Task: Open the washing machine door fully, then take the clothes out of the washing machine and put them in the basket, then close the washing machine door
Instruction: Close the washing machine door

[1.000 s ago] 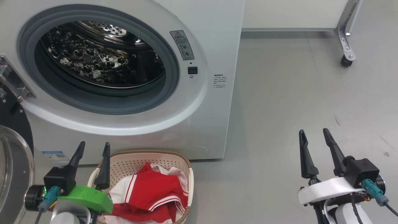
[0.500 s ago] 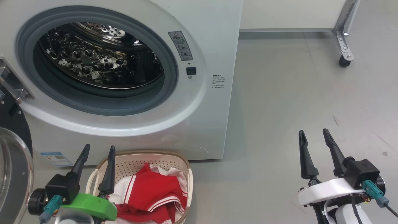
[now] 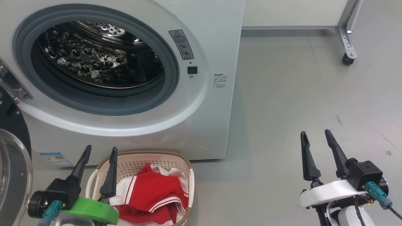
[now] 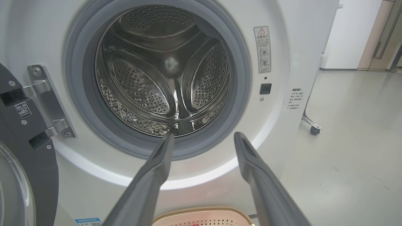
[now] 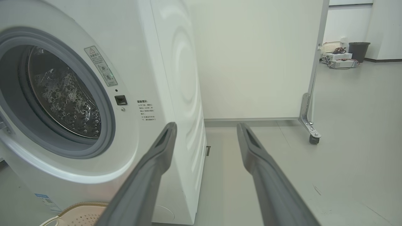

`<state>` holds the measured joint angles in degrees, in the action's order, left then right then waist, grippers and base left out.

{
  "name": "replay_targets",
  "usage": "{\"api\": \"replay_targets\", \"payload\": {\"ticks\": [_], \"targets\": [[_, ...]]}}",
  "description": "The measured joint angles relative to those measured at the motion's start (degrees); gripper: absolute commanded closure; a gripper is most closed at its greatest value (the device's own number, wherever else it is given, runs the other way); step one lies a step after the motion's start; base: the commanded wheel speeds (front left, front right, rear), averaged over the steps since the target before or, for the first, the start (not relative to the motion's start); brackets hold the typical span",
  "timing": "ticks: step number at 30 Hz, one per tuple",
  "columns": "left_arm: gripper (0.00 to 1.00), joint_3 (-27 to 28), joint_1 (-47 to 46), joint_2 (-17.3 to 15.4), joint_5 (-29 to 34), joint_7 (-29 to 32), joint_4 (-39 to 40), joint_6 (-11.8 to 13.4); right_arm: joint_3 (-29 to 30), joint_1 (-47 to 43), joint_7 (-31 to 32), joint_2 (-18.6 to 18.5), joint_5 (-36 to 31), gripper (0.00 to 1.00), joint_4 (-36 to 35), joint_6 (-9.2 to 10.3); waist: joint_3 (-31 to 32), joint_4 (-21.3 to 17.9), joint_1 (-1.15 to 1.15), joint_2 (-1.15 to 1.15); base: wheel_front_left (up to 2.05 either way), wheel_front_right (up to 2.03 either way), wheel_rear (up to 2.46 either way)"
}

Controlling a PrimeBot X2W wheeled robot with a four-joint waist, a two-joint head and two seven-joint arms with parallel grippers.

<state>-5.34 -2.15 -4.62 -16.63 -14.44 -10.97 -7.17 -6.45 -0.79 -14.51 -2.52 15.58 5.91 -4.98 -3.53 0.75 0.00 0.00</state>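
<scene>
The white washing machine (image 3: pixel 216 47) stands with its steel drum (image 3: pixel 94 59) bare and nothing red inside. Its door (image 3: pixel 12 163) hangs swung out at the far left, black rim and glass bowl partly cut off. The red and white clothes (image 3: pixel 154 194) lie in the cream basket (image 3: pixel 138 156) on the floor in front of the machine. My left gripper (image 3: pixel 100 150) is open with nothing between its fingers, just left of and over the basket's far left corner. My right gripper (image 3: pixel 315 133) is open and holds nothing, over bare floor to the right.
A white partition on a metal foot with a caster (image 3: pixel 347 59) stands at the back right. In the right wrist view, a dark bin (image 5: pixel 359 50) and boxes sit far off by the wall. Grey floor (image 3: pixel 298 94) spreads right of the machine.
My left gripper has moved right a little, over the basket's far left corner. The head view has shifted slightly. The right gripper, clothes and door have stayed put.
</scene>
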Motion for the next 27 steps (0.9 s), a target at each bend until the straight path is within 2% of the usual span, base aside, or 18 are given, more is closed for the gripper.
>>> {"api": "replay_targets", "payload": {"ticks": [13, 27], "targets": [[0.00, 0.9, 1.1, 0.0, 0.2, 0.0, 1.1, 0.0, 0.1, 0.0, 0.0, 0.0, 0.0, 0.00, -0.2, 0.00, 0.0, 0.0, 0.00, 0.00, -0.19, 0.19, 0.00], [0.00, 0.4, 1.2, 0.0, 1.6, 0.0, 2.2, 0.0, 0.2, 0.0, 0.0, 0.0, -0.1, 0.00, -0.2, 0.00, -0.1, -0.2, 0.00, 0.00, -0.71, 0.71, 0.00]]}}
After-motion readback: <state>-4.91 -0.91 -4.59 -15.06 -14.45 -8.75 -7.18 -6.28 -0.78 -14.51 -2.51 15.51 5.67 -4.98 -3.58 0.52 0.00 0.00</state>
